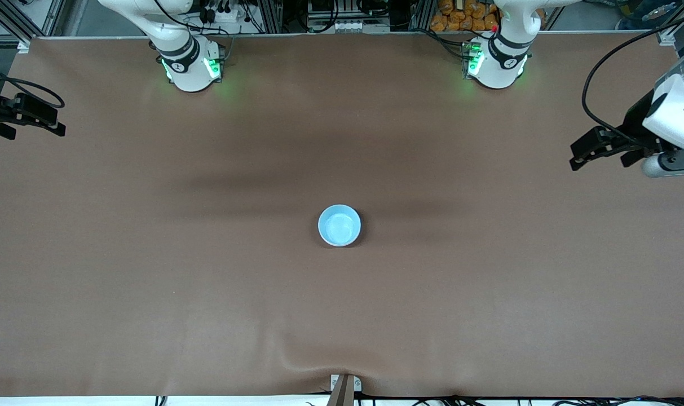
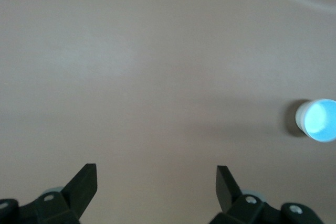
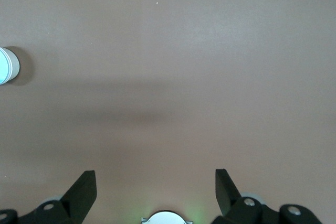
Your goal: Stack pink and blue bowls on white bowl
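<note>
The light blue bowl [image 1: 339, 225] sits at the middle of the brown table. In the left wrist view [image 2: 319, 120] and the right wrist view [image 3: 6, 65] its outer wall looks whitish with layered rims, as of nested bowls. No pink bowl shows, and no white bowl shows apart from that wall. My left gripper [image 1: 598, 162] is open and empty, held up over the left arm's end of the table; it also shows in its wrist view [image 2: 156, 174]. My right gripper [image 1: 37, 133] is open and empty over the right arm's end, seen too in its wrist view [image 3: 156, 178].
The two arm bases [image 1: 192, 67] [image 1: 495, 65] stand at the table's edge farthest from the front camera. A small clamp [image 1: 344, 386] sits at the nearest edge, where the brown cloth [image 1: 150, 254] wrinkles.
</note>
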`<state>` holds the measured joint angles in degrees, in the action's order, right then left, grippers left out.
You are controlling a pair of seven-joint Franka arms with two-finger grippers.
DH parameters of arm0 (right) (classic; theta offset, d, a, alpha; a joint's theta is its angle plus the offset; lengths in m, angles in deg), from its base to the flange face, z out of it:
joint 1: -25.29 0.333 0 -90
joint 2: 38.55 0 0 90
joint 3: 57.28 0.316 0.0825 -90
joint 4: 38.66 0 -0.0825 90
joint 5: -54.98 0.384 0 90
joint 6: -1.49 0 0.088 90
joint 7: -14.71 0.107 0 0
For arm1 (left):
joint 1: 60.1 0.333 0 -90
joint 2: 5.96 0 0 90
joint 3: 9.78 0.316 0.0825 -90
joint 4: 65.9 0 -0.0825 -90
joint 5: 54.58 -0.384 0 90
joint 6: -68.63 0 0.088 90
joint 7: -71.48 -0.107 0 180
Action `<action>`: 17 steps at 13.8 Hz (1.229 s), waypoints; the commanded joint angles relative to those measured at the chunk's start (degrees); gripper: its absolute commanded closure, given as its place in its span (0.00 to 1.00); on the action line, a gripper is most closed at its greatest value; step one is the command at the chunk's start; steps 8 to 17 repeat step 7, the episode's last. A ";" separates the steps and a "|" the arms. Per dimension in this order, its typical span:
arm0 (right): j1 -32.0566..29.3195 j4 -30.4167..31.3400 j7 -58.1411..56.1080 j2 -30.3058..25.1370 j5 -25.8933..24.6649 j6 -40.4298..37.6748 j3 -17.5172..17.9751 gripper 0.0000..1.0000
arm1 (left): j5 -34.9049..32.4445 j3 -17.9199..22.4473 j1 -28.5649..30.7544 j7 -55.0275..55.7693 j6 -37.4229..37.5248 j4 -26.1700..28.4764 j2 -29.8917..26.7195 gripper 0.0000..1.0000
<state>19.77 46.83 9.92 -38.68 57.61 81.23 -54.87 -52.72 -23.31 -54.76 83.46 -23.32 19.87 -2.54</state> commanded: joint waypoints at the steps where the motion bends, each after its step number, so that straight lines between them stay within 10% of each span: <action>1: -0.54 -0.94 1.97 0.22 -0.17 -0.73 0.67 0.00 | 2.27 0.09 0.98 -2.04 0.81 2.56 -2.36 0.00; 17: -0.36 -0.85 3.12 0.40 -0.08 -0.73 0.84 0.00 | -0.70 0.61 2.30 -1.96 1.07 1.69 -3.15 0.00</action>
